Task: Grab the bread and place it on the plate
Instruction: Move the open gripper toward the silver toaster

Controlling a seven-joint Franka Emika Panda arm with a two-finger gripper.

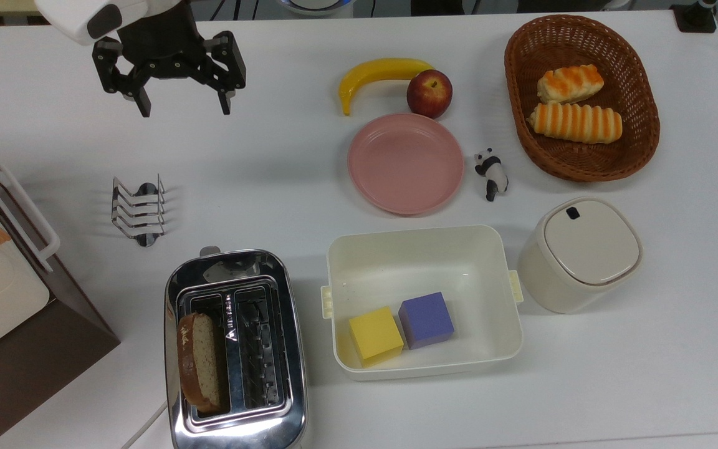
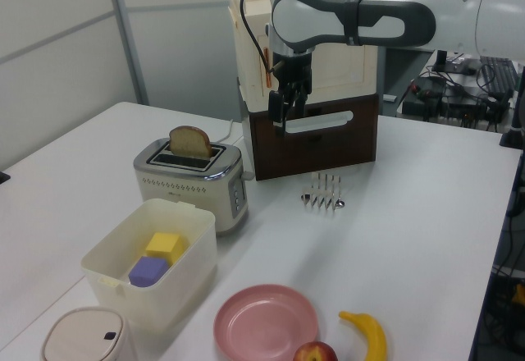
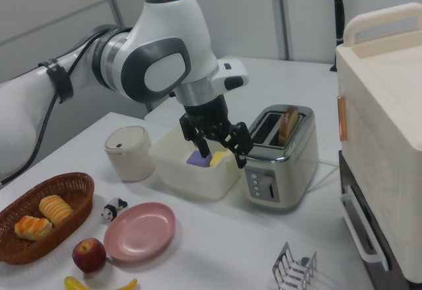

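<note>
The toaster [image 1: 234, 349] is gleaming in mirror-polished metal, holding the rough, speckled bread [image 1: 199, 362]. The plate [image 1: 406, 163] is looking smooth and matt pink; the basket [image 1: 639, 81] is showing woven wicker on the matt white table [image 1: 284, 181].

The gripper [image 1: 183, 106] hung open and empty over the desk's [image 1: 272, 156] far left corner. The bread [image 1: 199, 362] stood in the left slot of the toaster [image 1: 234, 349] at the near edge. The plate [image 1: 406, 163] lay bare mid-desk, an apple [image 1: 429, 93] touching its far rim, a banana [image 1: 379, 75] beside it.
</note>
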